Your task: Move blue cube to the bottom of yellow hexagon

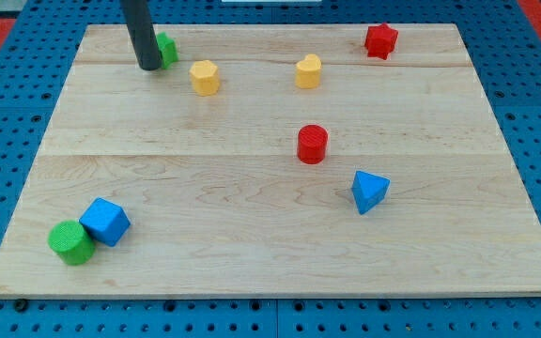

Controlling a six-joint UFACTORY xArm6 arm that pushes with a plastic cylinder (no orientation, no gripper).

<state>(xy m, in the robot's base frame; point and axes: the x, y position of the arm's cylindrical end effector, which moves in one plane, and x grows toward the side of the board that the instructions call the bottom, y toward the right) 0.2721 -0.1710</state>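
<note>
Rod parked at top left, blue cube far off at bottom left

Tip position: my tip [148,67] rests on the wooden board [252,253] near the view's top left corner. No claw on this rig, only the bare rod, so nothing is grasped or released. Just to the tip's right, partly hidden behind the rod, sits a green block [167,48]; I cannot make out its shape.

Right of that, near the tip: yellow hexagon [205,77]. Further right along the same row, a second yellow block [309,71], shape unclear, roughly heart-like. Red star-shaped block [380,40] lies at the view's top right.

Mid-board, right of centre: red cylinder [313,144], upright. Below and right of it, a blue wedge-shaped block [369,191].

Blue cube [105,222] sits at the view's bottom left, well apart from my tip and from the yellow hexagon. A green cylinder [70,241] touches it on its lower left side.
</note>
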